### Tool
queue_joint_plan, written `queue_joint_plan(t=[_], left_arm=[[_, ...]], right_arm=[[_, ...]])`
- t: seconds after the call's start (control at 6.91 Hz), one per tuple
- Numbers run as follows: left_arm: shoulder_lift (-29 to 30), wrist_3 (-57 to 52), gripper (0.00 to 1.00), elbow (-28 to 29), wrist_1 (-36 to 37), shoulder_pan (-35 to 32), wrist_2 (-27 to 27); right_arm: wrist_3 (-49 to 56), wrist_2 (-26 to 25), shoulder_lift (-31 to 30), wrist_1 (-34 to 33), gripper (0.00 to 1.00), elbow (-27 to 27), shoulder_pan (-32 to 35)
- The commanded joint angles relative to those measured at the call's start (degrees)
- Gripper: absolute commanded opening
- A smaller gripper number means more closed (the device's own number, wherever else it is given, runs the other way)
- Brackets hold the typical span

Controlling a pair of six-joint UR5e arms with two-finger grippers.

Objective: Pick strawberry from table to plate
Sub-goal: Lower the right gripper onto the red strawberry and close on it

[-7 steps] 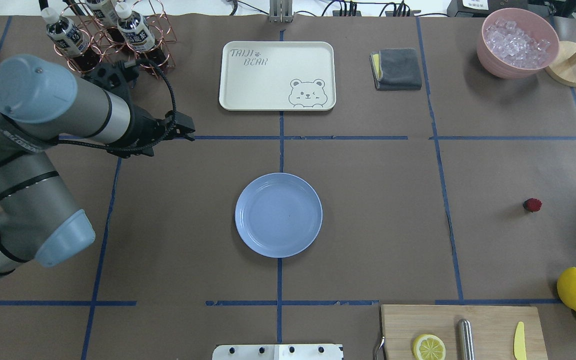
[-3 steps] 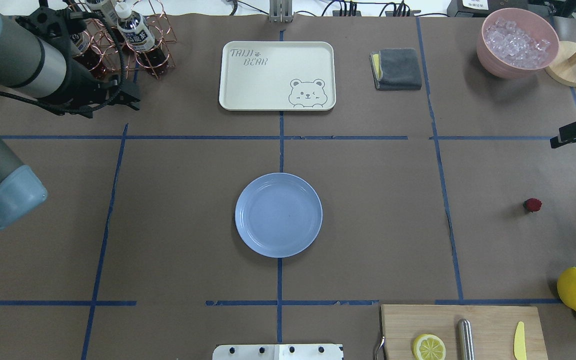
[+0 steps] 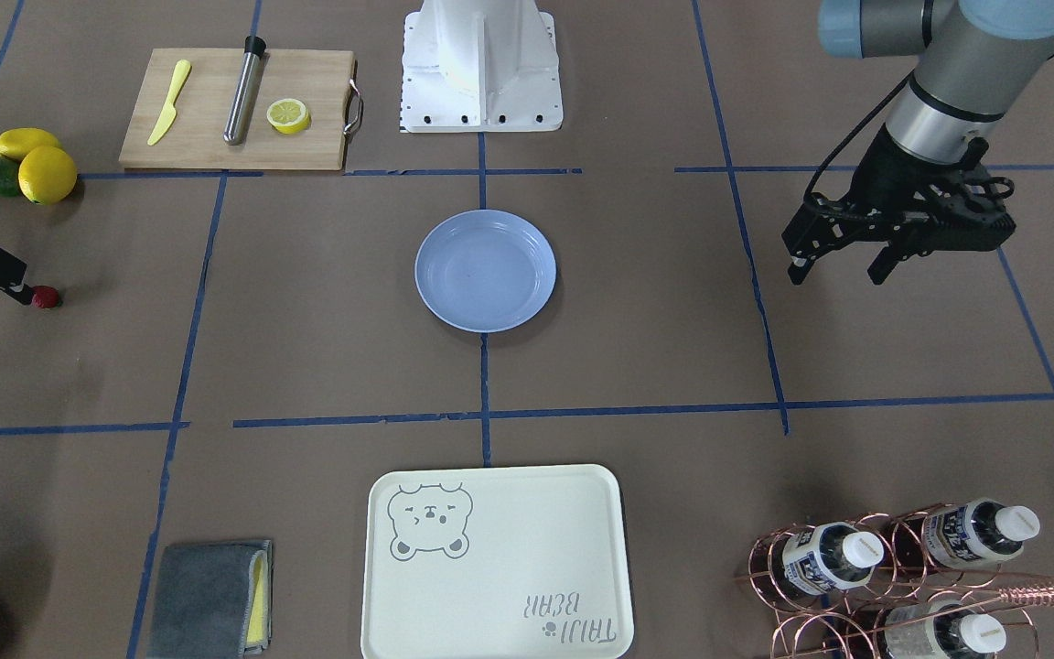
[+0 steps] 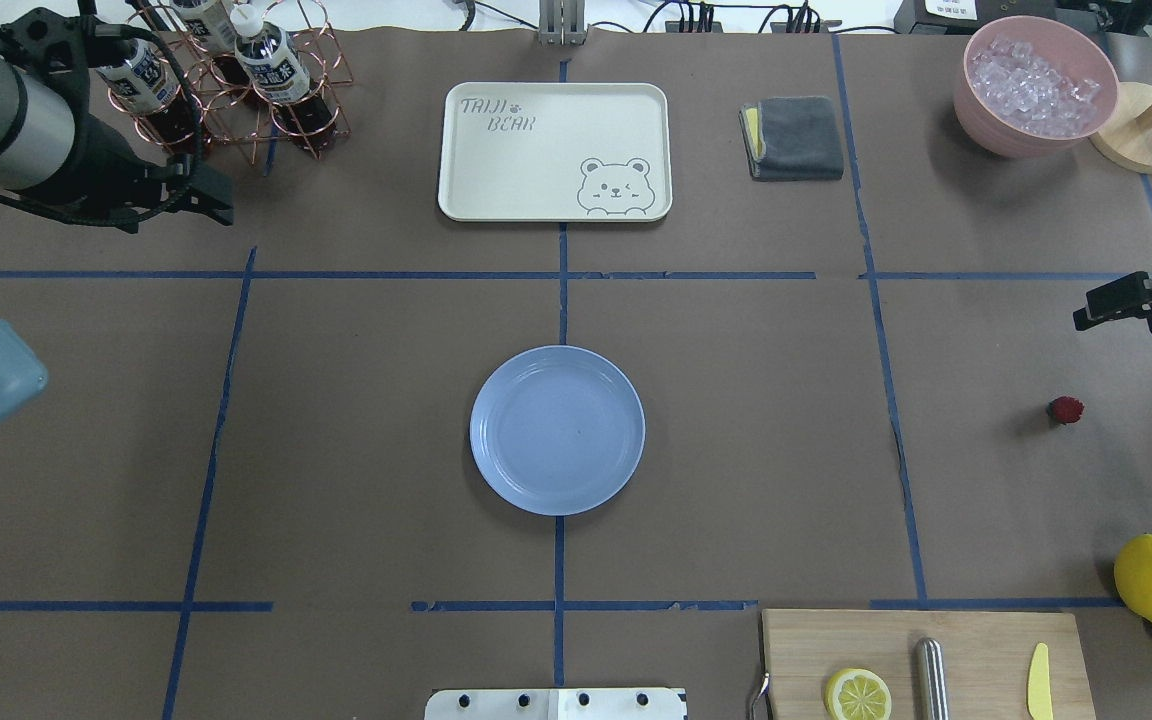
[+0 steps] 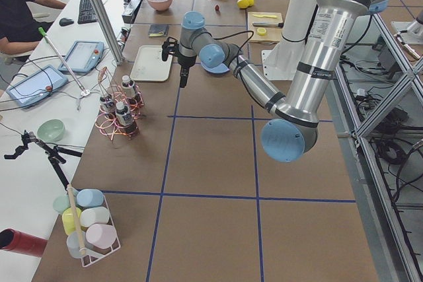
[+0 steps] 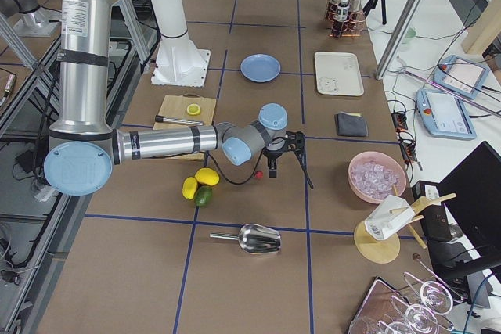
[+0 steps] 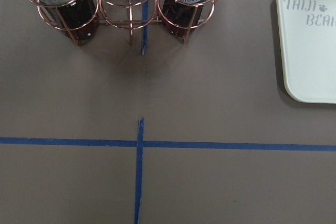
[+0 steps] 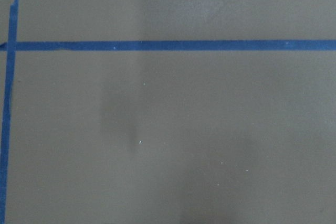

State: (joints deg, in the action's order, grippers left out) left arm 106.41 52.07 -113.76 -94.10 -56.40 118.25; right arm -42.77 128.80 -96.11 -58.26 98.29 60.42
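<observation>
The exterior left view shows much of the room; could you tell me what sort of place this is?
Probably a robotics lab: a table gridded with blue tape, the large left arm over it, and a person at a side desk with tablets.

**Silver tubes, pale-blue caps**

Both arms: brushed silver tubes joined by pale-blue round caps. The left arm (image 3: 948, 82) carries a black cable (image 3: 843, 156) looping at 9 o'clock to the black left gripper (image 3: 838, 270). White pedestal (image 3: 481, 64), black screws.
</observation>
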Motion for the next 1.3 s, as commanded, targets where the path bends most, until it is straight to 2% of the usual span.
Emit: queue_joint_plan(t=[0.0, 0.43, 0.58, 0.87, 1.16], left_arm=[[-0.67, -0.91, 1.0, 0.03, -0.12, -0.46, 0.14], [-0.59, -0.91, 1.0, 0.38, -0.12, -0.38, 0.14], [-0.5, -0.91, 1.0, 0.38, -0.21, -0.29, 0.14], [-0.5, -0.91, 1.0, 0.38, -0.21, -0.29, 0.05], [-0.41, -0.91, 1.0, 0.47, -0.21, -0.29, 0.05]], right_arm=[[-5.38, -5.39, -1.36, 4.56, 1.0, -0.37, -6.43], [-5.22, -5.49, -1.62, 4.56, 0.98, -1.86, -7.24], [-4.87, -5.4, -1.45, 4.56, 0.93, -3.44, -7.33], [-4.78, -5.4, -1.18, 4.56, 0.76, -3.8, -7.33], [-4.6, -5.32, -1.18, 4.56, 0.55, -3.8, -7.42]])
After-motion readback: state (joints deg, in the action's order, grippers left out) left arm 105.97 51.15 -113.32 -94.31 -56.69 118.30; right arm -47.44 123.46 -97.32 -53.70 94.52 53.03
